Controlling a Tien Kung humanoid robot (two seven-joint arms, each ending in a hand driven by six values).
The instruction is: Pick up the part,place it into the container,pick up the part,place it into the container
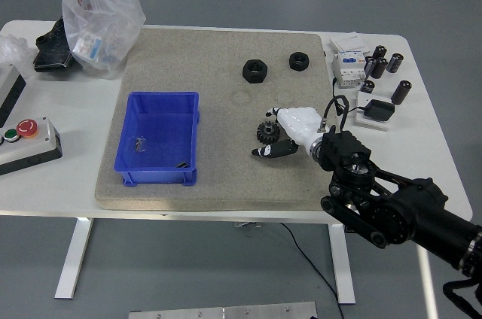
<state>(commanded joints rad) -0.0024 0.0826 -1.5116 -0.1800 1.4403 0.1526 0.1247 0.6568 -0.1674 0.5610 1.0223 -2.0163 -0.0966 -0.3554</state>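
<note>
Head view, right robot hand (290, 129) fingers spread beside black gear (267, 133) on table (422, 135) mat, blue container (160, 138) well apart at left.

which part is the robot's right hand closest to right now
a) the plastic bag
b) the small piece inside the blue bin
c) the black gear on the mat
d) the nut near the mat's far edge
c) the right hand sits right beside the black gear in the middle of the mat, its fingers around the gear's right side, far from the other options.
</note>
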